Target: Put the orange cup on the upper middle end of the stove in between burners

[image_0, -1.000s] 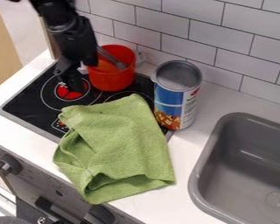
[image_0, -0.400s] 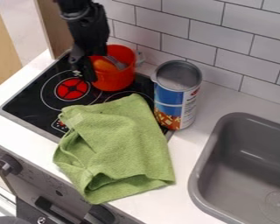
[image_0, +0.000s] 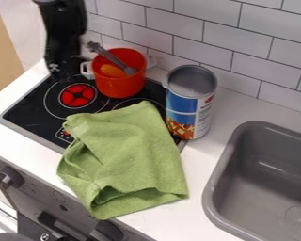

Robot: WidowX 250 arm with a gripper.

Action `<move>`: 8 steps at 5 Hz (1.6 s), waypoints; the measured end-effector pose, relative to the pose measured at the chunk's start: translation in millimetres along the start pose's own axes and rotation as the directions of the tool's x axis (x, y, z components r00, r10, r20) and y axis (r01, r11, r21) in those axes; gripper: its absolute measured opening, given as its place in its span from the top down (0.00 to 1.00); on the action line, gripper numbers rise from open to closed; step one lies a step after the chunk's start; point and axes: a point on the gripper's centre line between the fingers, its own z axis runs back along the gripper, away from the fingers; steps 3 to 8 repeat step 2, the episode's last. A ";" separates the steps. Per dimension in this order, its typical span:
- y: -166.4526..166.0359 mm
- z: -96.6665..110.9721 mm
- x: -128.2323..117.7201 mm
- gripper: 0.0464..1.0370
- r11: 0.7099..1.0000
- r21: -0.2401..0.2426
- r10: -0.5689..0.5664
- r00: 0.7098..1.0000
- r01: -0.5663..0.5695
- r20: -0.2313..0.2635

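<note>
Nearest, a green cloth [image_0: 131,155] lies over the front part of the black stove [image_0: 27,110] and the white counter [image_0: 203,162], with the grey sink [image_0: 260,188] to the right, and behind the cloth there stands upright a tall can [image_0: 187,110]. Farther, the orange cup [image_0: 120,88] is upright at the stove's back part, near the tiled wall [image_0: 260,37] and beside the red burner [image_0: 77,95], with a grey utensil [image_0: 110,56] leaning inside. The black gripper [image_0: 63,74] is at the left of this cup, and it holds nothing, but I cannot tell how widely it is open.
</note>
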 end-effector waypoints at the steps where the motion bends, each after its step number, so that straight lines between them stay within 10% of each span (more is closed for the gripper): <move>1: 8.2 -4.4 -29.4 0.04 0.986 0.054 0.157 0.987 -0.159 0.036; 2: 11.9 -10.5 -59.7 0.04 0.949 0.032 0.312 0.948 -0.314 0.061; 8: 11.9 -10.5 -59.7 0.04 0.949 0.032 0.312 0.948 -0.314 0.061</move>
